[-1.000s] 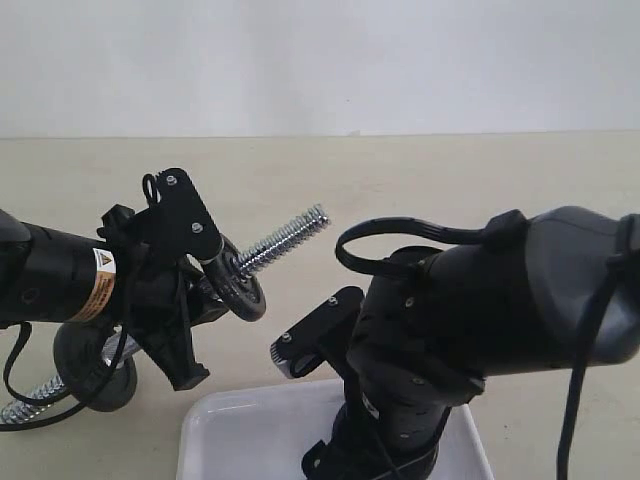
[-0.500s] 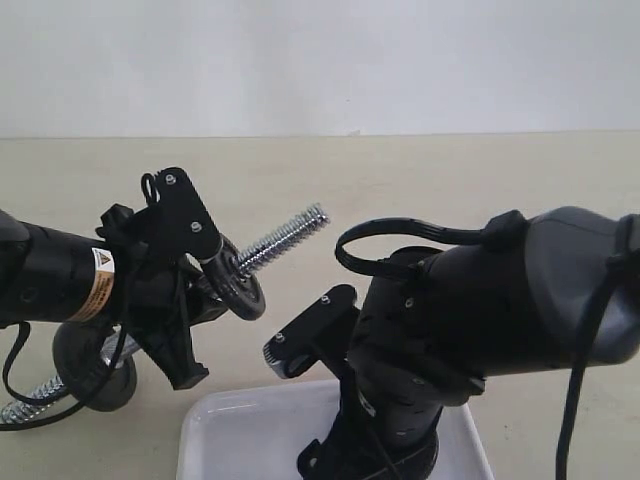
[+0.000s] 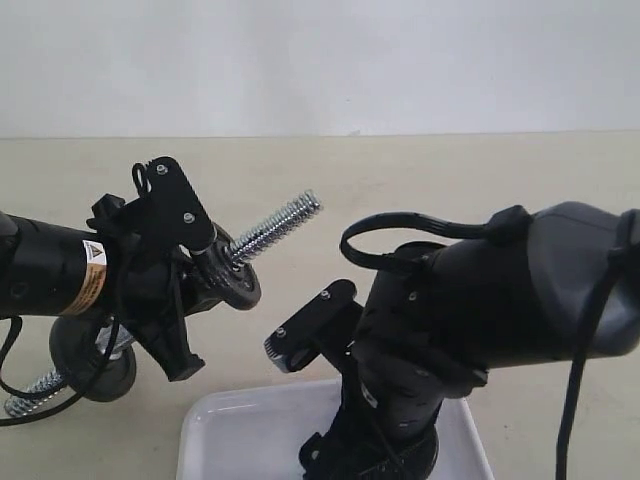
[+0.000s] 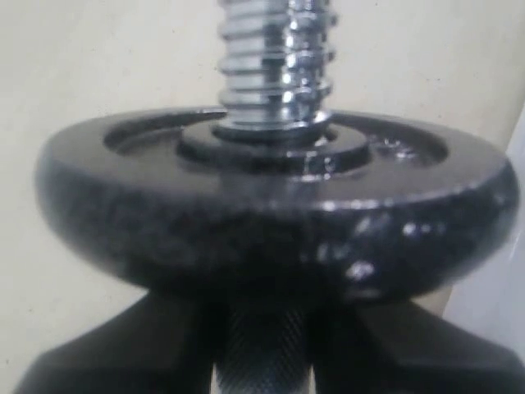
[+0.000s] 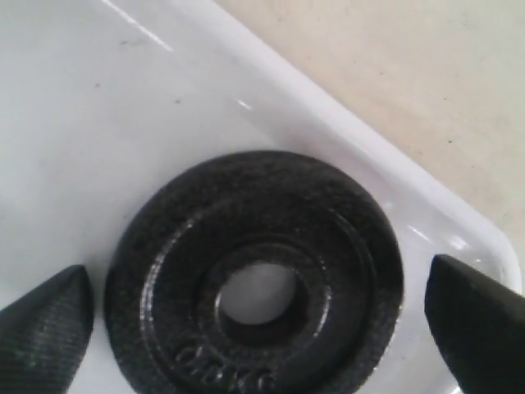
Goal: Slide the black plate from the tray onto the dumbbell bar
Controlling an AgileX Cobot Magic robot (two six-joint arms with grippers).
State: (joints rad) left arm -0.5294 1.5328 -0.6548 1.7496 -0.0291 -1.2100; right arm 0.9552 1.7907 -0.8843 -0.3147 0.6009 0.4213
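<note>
My right tool (image 5: 258, 320) is spread wide and sits low over the tray (image 5: 98, 123). Its two dark fingertips (image 5: 45, 328) stand either side of the black plate (image 5: 271, 205), just beside the rim, with a sliver of white showing at each edge, so nothing is gripped. The black plate lies flat on the tray floor, centre hole facing up at my wrist camera, close to a rounded corner and the low raised rim. In the exterior view that plate is hidden: the bulky right arm (image 3: 480, 300) covers it, and only the tray's left part and a strip of its right side show beneath. Over to the left tool (image 3: 180, 285): it's clamped narrow on the dumbbell bar (image 3: 275, 228), fingers (image 4: 107, 365) pinching the knurled grip. The bar is tilted, one threaded end pointing up toward the middle of the scene and the other end low at the left edge. A second plate (image 3: 238, 285) is threaded on just ahead of the left tool, with the shiny screw end poking out through its hole. A third plate (image 3: 95, 365) sits near the low end, close to the beige table (image 3: 450, 180); I can't tell whether it touches. The two tools are well apart.
</note>
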